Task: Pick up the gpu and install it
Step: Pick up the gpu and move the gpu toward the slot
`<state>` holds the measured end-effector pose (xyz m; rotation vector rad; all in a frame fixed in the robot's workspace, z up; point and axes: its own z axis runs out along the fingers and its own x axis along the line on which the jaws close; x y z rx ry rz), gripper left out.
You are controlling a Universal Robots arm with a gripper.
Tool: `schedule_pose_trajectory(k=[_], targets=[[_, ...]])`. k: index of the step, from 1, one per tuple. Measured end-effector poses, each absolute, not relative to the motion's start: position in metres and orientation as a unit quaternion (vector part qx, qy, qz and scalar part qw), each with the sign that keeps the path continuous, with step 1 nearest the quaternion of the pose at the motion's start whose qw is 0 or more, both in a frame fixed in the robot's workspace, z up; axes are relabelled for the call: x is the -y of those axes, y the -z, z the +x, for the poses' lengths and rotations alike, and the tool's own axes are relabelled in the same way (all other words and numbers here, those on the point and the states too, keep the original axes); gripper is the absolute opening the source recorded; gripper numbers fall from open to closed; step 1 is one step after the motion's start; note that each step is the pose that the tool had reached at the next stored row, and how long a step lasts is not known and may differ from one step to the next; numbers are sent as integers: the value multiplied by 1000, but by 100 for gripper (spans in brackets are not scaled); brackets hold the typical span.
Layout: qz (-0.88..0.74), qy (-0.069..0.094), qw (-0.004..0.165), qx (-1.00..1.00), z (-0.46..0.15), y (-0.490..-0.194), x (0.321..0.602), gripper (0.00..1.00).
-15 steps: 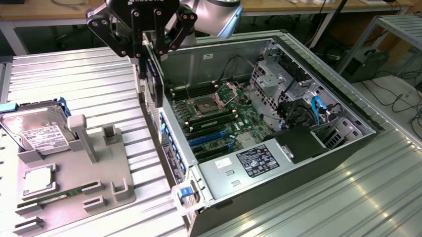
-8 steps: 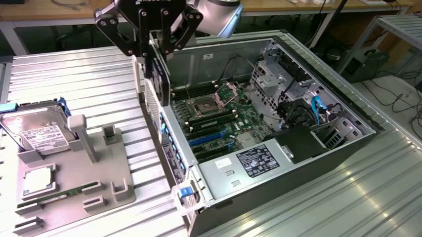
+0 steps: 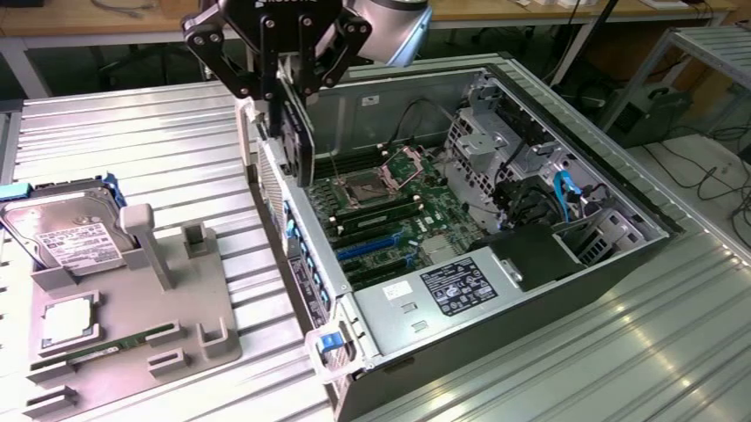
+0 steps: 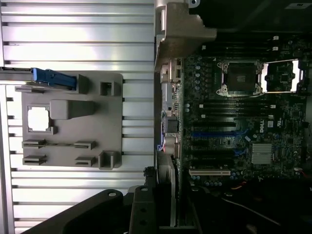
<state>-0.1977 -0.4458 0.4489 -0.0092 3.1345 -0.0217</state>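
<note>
Tool (image 3: 285,98) is closed part-way on the gpu (image 3: 294,145), pinching its top edge from both sides. The card hangs straight down from the fingers, on edge, dark face visible in the exterior view. It is lifted, not seated in any slot.

Wrist view has the gpu (image 4: 168,183) edge-on right under the tool, silver bracket end showing, lined up along the back wall of the computer case (image 3: 528,352). The card's lower end sits at about the level of the case rim, just inside or over it; cannot tell which.

Below and beyond the tool: the motherboard (image 4: 234,146), with the open processor socket (image 4: 240,78) and the blue expansion slots (image 4: 214,133), uncovered.

On the other side of the tool, well apart from it, is the grey parts holder (image 3: 141,352) on the ribbed metal bench (image 3: 141,149). The holder carries a hard drive (image 3: 70,237) standing tilted at its far end, a processor chip (image 3: 69,321) lying flat, and a memory stick (image 3: 105,347) standing on edge near the chip.
</note>
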Motion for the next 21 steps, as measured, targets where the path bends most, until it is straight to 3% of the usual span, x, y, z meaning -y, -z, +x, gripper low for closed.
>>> schedule_pose_trajectory(k=[21], targets=[[-3,7,3,-1000,-172,-449,446,28]])
